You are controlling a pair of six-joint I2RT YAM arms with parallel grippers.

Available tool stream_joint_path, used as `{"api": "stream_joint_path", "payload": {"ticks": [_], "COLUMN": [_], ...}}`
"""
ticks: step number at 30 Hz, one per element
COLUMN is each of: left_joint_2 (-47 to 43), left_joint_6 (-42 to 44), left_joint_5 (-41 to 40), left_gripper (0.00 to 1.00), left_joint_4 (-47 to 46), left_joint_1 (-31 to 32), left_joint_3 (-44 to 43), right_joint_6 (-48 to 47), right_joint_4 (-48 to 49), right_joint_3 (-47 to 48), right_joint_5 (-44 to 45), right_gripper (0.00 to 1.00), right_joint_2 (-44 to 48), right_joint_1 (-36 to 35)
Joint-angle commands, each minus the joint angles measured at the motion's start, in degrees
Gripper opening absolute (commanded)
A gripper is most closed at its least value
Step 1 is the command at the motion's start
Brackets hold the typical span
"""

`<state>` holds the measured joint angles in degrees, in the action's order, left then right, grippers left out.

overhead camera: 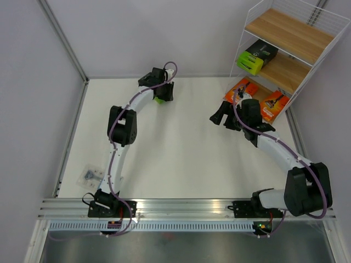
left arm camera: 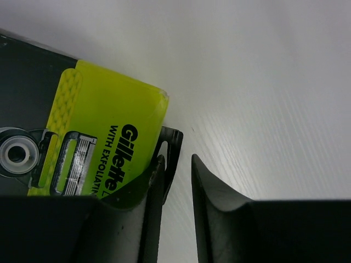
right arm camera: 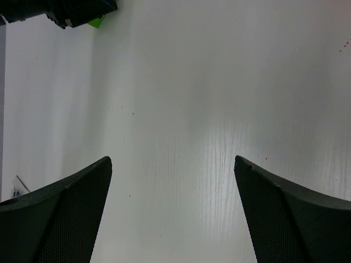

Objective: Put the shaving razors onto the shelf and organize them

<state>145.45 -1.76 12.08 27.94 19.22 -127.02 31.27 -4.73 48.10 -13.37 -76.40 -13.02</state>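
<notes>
A black razor box with a lime-green end (left arm camera: 104,131) lies on the white table at the far middle; only a green sliver of it (overhead camera: 159,99) shows under my left gripper (overhead camera: 163,93). In the left wrist view the left gripper (left arm camera: 176,157) has its jaws close together. Its left finger (left arm camera: 148,208) overlaps the box's corner, and the black hang tab (left arm camera: 173,143) pokes into the gap without touching the right finger. The shelf (overhead camera: 290,35) stands at the far right. It holds another black-and-lime box (overhead camera: 256,56) and two orange cards (overhead camera: 244,87) (overhead camera: 274,103). My right gripper (overhead camera: 220,118) (right arm camera: 173,159) hangs open over bare table.
A small clear bag of parts (overhead camera: 90,175) lies at the table's left edge. Grey walls close in the left and back sides. A metal rail (overhead camera: 186,207) runs along the near edge by the arm bases. In the right wrist view, the left arm (right arm camera: 66,11) shows at the top left.
</notes>
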Motion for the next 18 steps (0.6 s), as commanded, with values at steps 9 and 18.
{"api": "stream_joint_path", "payload": {"ticks": [9, 18], "left_joint_2": [-13.34, -31.42], "left_joint_6": [-1.31, -8.78], "left_joint_5": [0.23, -0.82], "left_gripper": [0.02, 0.02], "left_joint_4": [1.59, -7.98], "left_joint_1": [6.26, 16.36], "left_joint_3": [14.42, 39.64], "right_joint_6": [0.55, 6.70], "right_joint_4": [-3.96, -15.47], "right_joint_3": [-3.79, -8.27], "right_joint_5": [5.45, 11.52], "right_gripper": [0.98, 0.98], "right_joint_2": [14.51, 24.70], "right_joint_1": [-0.17, -0.08]}}
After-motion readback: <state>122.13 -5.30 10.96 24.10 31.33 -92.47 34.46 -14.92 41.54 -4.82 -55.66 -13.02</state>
